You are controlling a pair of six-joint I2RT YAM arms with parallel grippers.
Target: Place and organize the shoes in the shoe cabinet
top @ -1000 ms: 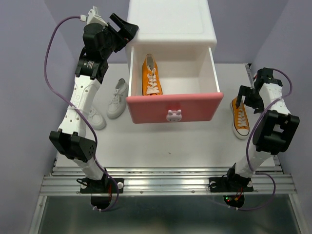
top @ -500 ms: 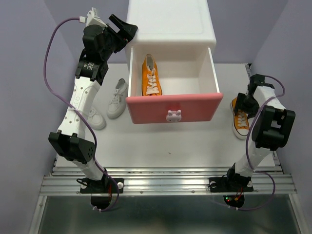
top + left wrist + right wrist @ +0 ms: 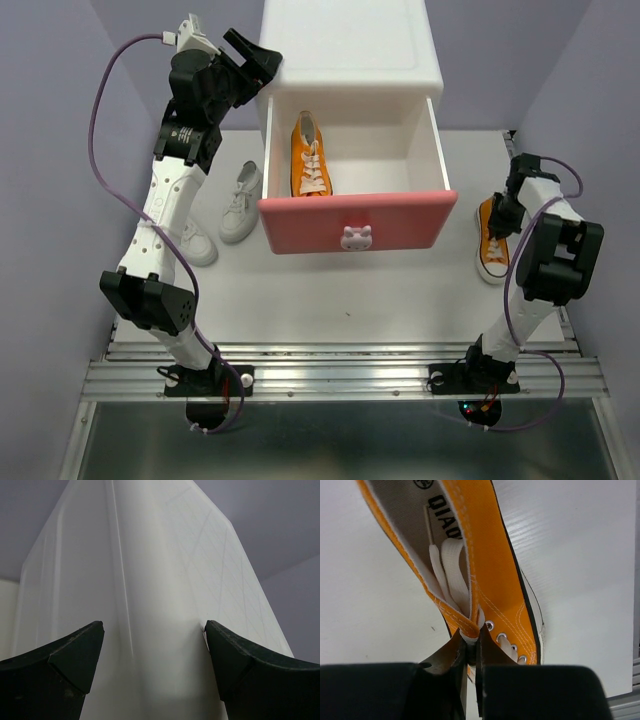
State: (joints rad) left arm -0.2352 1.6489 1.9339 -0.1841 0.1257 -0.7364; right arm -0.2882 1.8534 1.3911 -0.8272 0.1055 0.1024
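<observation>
The white shoe cabinet (image 3: 350,45) stands at the back, its pink upper drawer (image 3: 358,222) pulled out with one orange shoe (image 3: 310,160) inside. A second orange shoe (image 3: 492,243) lies on the table to the right of the drawer. My right gripper (image 3: 503,213) is shut on that shoe's side wall by the laces (image 3: 470,632). Two white shoes lie left of the drawer, one (image 3: 240,202) beside it and one (image 3: 198,245) partly behind my left arm. My left gripper (image 3: 262,62) is open, its fingers (image 3: 75,655) straddling the cabinet's upper left corner (image 3: 150,605).
Lilac walls close in the table on the left, right and back. The open drawer overhangs the middle of the table. A metal rail (image 3: 340,375) runs along the near edge by the arm bases.
My right gripper moved in over the orange shoe on the table and shut on its side wall. The left arm has not moved.
</observation>
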